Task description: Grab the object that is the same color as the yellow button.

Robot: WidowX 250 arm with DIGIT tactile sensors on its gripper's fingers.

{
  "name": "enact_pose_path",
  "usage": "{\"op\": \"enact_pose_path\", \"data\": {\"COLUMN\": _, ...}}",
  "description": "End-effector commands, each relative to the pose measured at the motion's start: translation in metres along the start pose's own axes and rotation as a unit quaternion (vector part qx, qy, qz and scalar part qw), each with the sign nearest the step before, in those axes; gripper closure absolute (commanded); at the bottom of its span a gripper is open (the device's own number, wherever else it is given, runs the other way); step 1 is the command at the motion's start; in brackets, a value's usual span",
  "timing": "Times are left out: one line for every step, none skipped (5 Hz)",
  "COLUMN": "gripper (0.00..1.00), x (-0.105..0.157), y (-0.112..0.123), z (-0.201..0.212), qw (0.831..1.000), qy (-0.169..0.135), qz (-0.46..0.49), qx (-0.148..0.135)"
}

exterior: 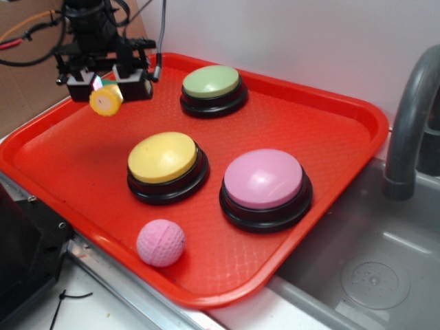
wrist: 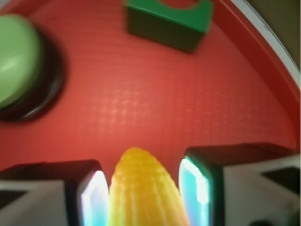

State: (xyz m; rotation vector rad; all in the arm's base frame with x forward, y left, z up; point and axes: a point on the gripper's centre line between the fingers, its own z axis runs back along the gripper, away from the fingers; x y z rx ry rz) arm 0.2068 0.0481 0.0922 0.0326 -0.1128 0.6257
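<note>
The yellow corn chunk [exterior: 106, 100] hangs in my gripper [exterior: 105, 86] above the back left part of the red tray [exterior: 330, 130], its pale end face with a yellow ring turned toward the camera. In the wrist view the bumpy yellow corn [wrist: 143, 188] sits between both fingers [wrist: 95, 200], which press on its sides, and my gripper [wrist: 143, 195] is shut on it. The yellow button [exterior: 163, 159] on its black base stands at the tray's middle, in front and to the right of the gripper.
A green-topped button [exterior: 212, 84] [wrist: 14, 61] stands at the tray's back, a pink-topped button [exterior: 265, 180] at the right, a pink dimpled ball [exterior: 161, 242] near the front edge. A green block [wrist: 169, 19] lies behind the gripper by the tray rim. A sink and grey faucet [exterior: 412, 117] are at the right.
</note>
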Motion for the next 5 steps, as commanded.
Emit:
{"op": "enact_pose_path", "data": {"gripper": 1.00, "x": -0.012, "y": 0.012, "z": 0.072, "qw": 0.991, "qy": -0.031, "qz": -0.116, "qx": -0.065}}
{"op": "enact_pose_path", "data": {"gripper": 1.00, "x": -0.026, "y": 0.013, "z": 0.085, "qw": 0.984, "qy": -0.014, "qz": -0.151, "qx": -0.091}}
{"op": "enact_pose_path", "data": {"gripper": 1.00, "x": -0.035, "y": 0.011, "z": 0.090, "qw": 0.982, "qy": -0.017, "qz": -0.162, "qx": -0.091}}
{"op": "enact_pose_path", "data": {"gripper": 1.00, "x": -0.033, "y": 0.008, "z": 0.086, "qw": 0.981, "qy": -0.004, "qz": -0.169, "qx": -0.096}}
{"op": "enact_pose_path", "data": {"gripper": 0.83, "x": -0.025, "y": 0.015, "z": 0.081, "qw": 0.992, "qy": 0.011, "qz": -0.120, "qx": -0.047}}
